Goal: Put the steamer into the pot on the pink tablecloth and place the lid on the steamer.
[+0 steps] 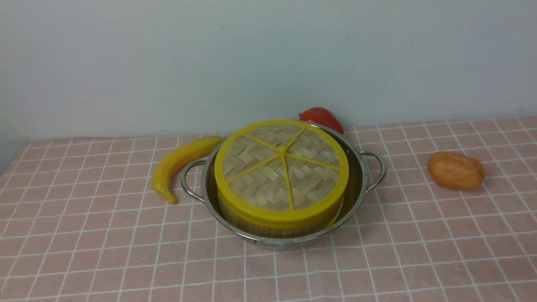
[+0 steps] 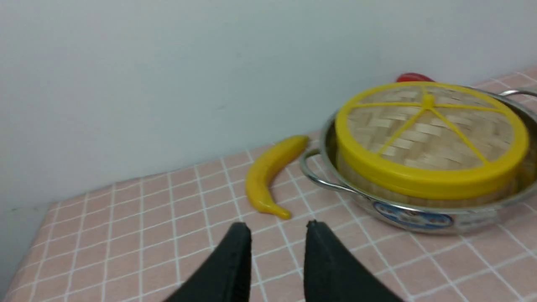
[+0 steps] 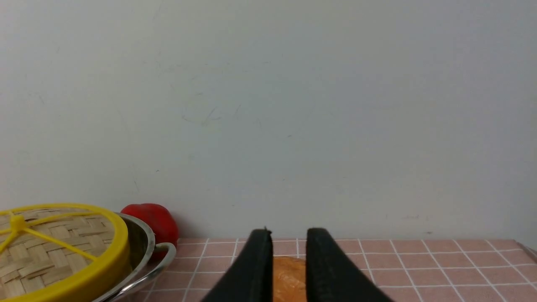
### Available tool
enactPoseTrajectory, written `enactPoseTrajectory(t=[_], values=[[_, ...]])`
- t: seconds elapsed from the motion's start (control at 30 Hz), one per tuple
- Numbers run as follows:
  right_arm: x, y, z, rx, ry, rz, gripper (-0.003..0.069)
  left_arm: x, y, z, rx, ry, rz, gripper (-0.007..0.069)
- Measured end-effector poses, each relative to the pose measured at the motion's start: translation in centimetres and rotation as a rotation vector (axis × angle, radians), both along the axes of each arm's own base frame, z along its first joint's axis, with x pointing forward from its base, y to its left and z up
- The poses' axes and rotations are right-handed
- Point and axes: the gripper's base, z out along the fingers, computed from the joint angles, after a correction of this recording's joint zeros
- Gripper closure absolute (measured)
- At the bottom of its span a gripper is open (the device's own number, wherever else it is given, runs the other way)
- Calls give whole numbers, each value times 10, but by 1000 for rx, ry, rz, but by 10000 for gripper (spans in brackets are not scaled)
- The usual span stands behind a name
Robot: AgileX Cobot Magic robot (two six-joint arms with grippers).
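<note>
Pink tablecloth (image 1: 126, 251) fills the near front view; on it sits the pot (image 1: 356, 184), the steamer (image 1: 272, 230) inside it, the lid (image 1: 281, 167) on top, no arms showing. From the left wrist, the left gripper (image 2: 277, 228) stands parted and empty, the pot ahead and off to one side past a banana (image 2: 268, 176). From the right wrist, the right gripper (image 3: 286, 233) is parted, empty, a potato (image 3: 289, 277) just beyond it. Looks finished; neither arm is clearly nearer.

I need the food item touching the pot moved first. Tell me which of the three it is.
The yellow banana: its upper end meets the pot by the left handle. The red pepper sits behind the rim, contact unclear; the orange potato lies apart, right.
</note>
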Motion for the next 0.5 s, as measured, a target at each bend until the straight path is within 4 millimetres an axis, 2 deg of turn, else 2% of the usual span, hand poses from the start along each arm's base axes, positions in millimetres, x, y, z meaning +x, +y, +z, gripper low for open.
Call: enactPoseTrajectory(t=[0.13,0.23,0.3,0.5], values=[[0,0,0,0,0,0,496,16,1,-34,-30,-11,92,433],[0,0,0,0,-2,0,484,28,2,-78,-67,13,140,422],[0,0,0,0,-4,0,477,31,2,-98,-83,31,146,415],[0,0,0,0,-4,0,462,32,1,-107,-125,54,147,410]])
